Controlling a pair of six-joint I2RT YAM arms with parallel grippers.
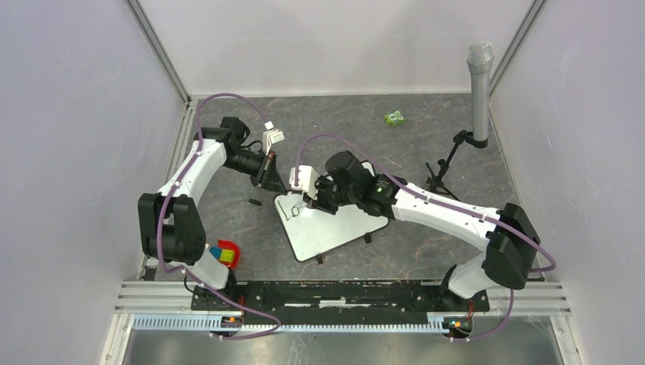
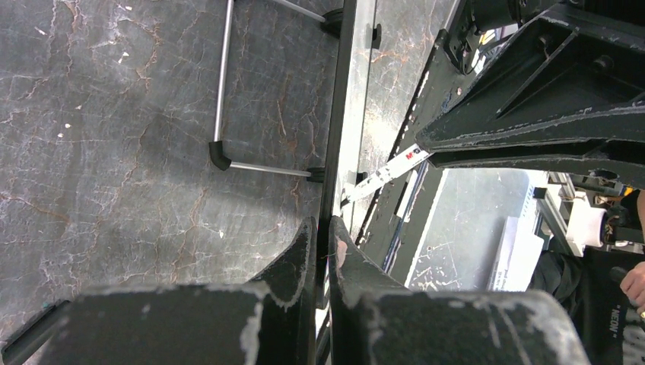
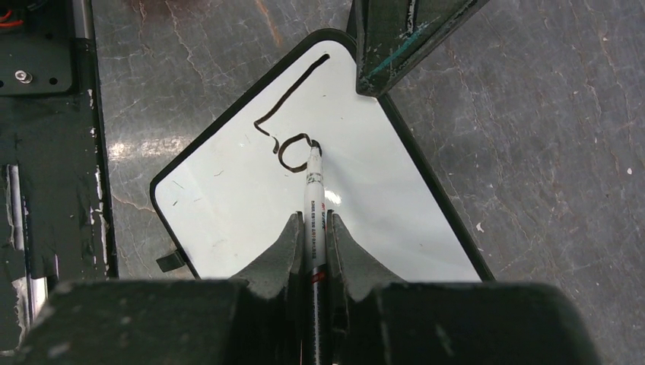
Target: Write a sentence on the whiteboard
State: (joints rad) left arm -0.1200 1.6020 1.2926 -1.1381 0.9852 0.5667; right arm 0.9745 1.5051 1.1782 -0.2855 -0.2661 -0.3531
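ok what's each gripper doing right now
left gripper: shut on the whiteboard edge
right gripper: shut on the marker

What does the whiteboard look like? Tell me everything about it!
The whiteboard is a shiny white rectangle with a thin black frame, rounded corners and small black feet. It is propped up askew on the dark stone-like table. Black letters reading "Lo" sit near one corner. The marker, held in the right claw, touches the "o" with its tip. The left claw pinches the board's edge.
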